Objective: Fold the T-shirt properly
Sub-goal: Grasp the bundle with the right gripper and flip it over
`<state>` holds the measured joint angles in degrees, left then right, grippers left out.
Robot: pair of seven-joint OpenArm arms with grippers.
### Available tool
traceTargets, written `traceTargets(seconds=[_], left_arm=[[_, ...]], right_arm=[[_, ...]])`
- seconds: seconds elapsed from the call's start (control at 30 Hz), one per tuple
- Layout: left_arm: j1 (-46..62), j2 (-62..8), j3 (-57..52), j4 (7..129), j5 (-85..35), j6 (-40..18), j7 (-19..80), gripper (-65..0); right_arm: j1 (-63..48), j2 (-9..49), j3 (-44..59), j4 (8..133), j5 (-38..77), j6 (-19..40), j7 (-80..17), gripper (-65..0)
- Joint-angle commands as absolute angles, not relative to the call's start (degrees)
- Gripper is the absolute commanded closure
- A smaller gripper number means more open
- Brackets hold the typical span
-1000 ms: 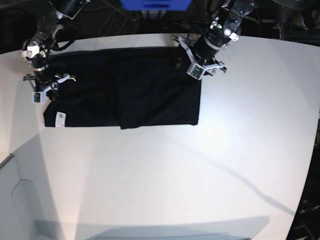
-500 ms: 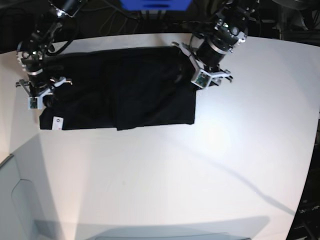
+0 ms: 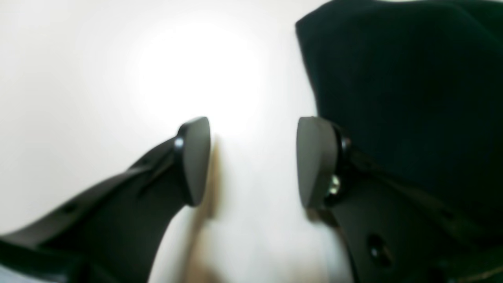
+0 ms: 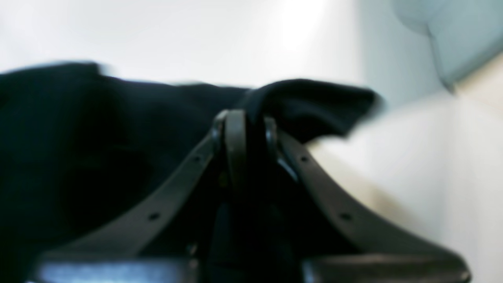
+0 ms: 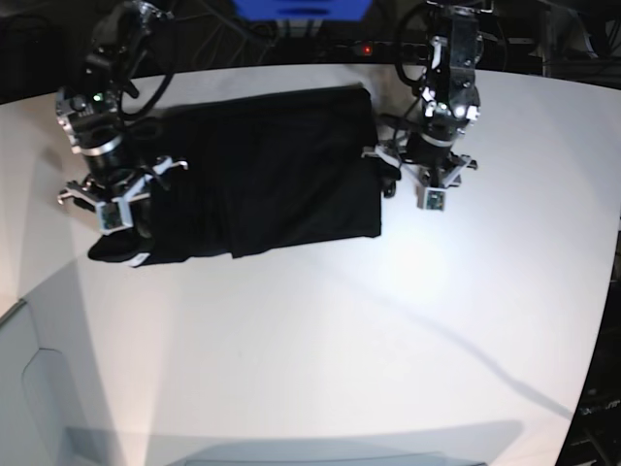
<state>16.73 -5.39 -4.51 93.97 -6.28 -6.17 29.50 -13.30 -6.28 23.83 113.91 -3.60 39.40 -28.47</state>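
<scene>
T-shirt (image 5: pixel 262 170), black, lies folded toward the table's (image 5: pixel 388 330) eleven o'clock. At nine o'clock of it, the right gripper (image 4: pixel 245 129) is pinching its lifted edge. At three o'clock, the left gripper (image 3: pixel 251 161) gapes wide, holding nothing.

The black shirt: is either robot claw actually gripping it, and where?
The right gripper pinches the T-shirt at a bunched edge on its end. The left gripper is open beside the shirt, holding nothing.

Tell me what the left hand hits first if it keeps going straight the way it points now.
Most likely the bare white table. The left hand is open, with only tabletop between and ahead of its fingers. The T-shirt lies off to one side, beside one finger; depth is unclear.
</scene>
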Motion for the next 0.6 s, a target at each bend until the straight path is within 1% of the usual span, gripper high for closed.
traceTargets(seconds=[0.0, 0.13, 0.3, 0.43, 0.57], left_arm=[[15.7, -5.0, -4.6, 94.3, -6.6, -6.3, 28.6, -34.0], [13.3, -3.2, -4.5, 92.0, -6.3, -6.3, 28.6, -34.0], [10.9, -2.7, -4.5, 89.3, -6.1, -6.3, 28.6, -34.0], [10.5, -2.8, -4.5, 89.2, -6.0, -6.3, 28.6, -34.0], [10.5, -3.0, -4.5, 89.7, -6.0, -6.1, 28.6, -34.0]], right_arm=[[-13.2, -6.2, 22.2, 115.6, -2.2, 40.0, -26.6, 0.0], [-14.7, -8.1, 13.1, 116.3, -2.2, 40.0, -26.5, 0.0], [-15.4, -8.1, -1.5, 116.2, -2.2, 40.0, -26.5, 0.0], [-15.1, -7.9, -11.0, 115.6, -2.4, 40.0, -26.5, 0.0], [-12.4, -8.0, -18.2, 111.1, -2.5, 40.0, -26.5, 0.0]])
